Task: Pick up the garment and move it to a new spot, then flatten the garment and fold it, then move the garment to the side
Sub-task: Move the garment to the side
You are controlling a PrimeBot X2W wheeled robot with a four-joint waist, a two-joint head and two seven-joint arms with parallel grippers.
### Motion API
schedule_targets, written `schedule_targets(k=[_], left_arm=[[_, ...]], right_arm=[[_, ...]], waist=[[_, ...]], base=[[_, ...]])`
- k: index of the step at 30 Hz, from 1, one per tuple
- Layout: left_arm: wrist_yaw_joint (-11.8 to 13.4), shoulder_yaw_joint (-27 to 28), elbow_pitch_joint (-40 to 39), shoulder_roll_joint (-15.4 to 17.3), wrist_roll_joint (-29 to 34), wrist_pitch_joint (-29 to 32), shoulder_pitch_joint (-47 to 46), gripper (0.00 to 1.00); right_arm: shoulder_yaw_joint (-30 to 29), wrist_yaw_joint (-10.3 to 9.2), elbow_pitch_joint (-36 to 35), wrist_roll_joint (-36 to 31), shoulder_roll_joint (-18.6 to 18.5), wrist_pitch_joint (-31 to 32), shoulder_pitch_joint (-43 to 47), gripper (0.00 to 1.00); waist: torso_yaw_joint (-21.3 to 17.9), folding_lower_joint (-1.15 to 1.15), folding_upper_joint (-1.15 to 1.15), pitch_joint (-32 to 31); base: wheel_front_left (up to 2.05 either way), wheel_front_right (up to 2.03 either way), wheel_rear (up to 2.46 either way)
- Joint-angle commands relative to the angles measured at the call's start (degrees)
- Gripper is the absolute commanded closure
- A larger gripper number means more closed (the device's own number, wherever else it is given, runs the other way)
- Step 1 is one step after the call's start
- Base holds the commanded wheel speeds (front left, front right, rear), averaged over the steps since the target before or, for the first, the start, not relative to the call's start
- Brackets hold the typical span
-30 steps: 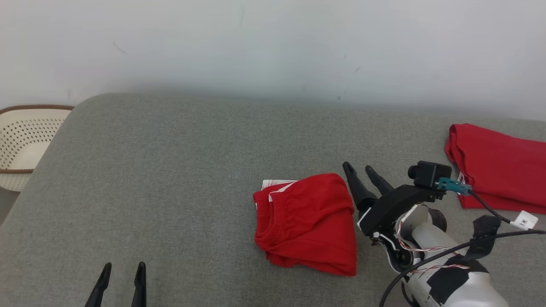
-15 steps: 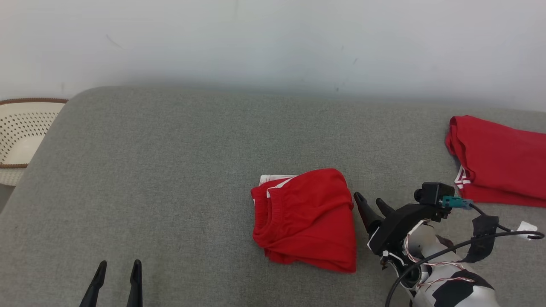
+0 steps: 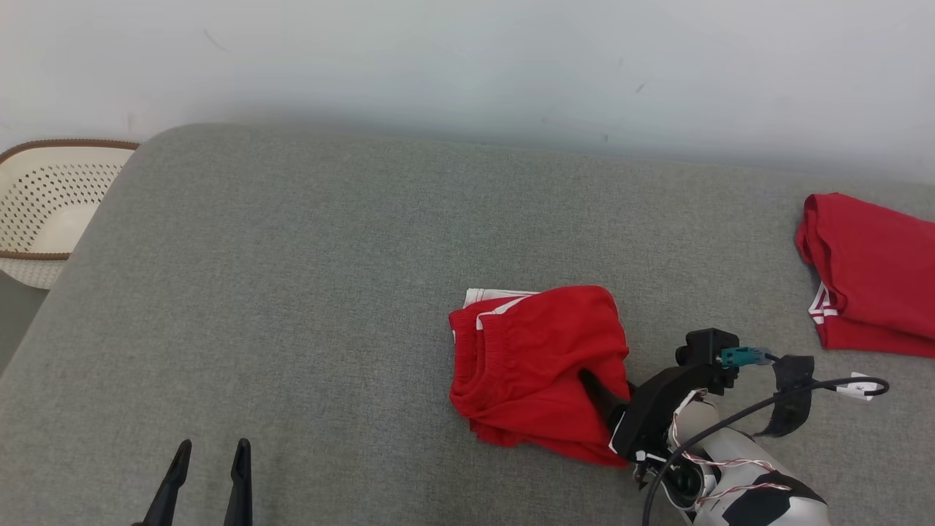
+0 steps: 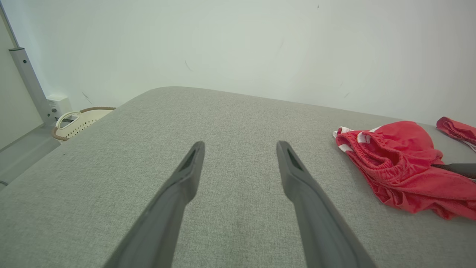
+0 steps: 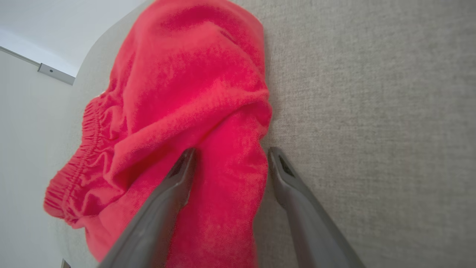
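The folded red garment (image 3: 537,365) is lying on the grey bench (image 3: 292,292); the right pincer (image 5: 231,152), jaws spread, is straddling its near right edge, likely readying a pinch to shift it aside; the left pincer (image 3: 212,447), also spread, is idling well left of the garment. The right wrist view is showing cloth between the fingers, which the head view is hiding.

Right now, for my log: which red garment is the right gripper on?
The central elastic-waisted shorts: right gripper straddles their edge; the other garment lies apart.
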Motion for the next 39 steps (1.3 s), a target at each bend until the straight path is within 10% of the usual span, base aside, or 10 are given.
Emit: schedule_targets(k=[1, 3, 39], left_arm=[[-0.31, 0.22, 0.25, -0.24, 0.61, -0.21, -0.25, 0.00], [-0.41, 0.31, 0.39, -0.39, 0.45, -0.21, -0.29, 0.00], [-2.28, 2.49, -3.89, 2.01, 2.23, -0.19, -5.84, 0.00]], right_arm=[[0.96, -0.04, 0.45, 0.56, 0.39, 1.54, 1.30, 0.44], [1.36, -0.04, -0.37, 0.71, 0.20, 1.19, 1.17, 1.00], [11.10, -0.04, -2.77, -8.27, -21.05, -0.50, -24.41, 1.00]], waist=[[0.09, 0.00, 0.00, 0.00], [0.09, 0.00, 0.00, -0.06], [-10.48, 0.00, 0.00, 10.65]], base=[[0.00, 0.00, 0.00], [0.00, 0.00, 0.00], [0.00, 0.00, 0.00]])
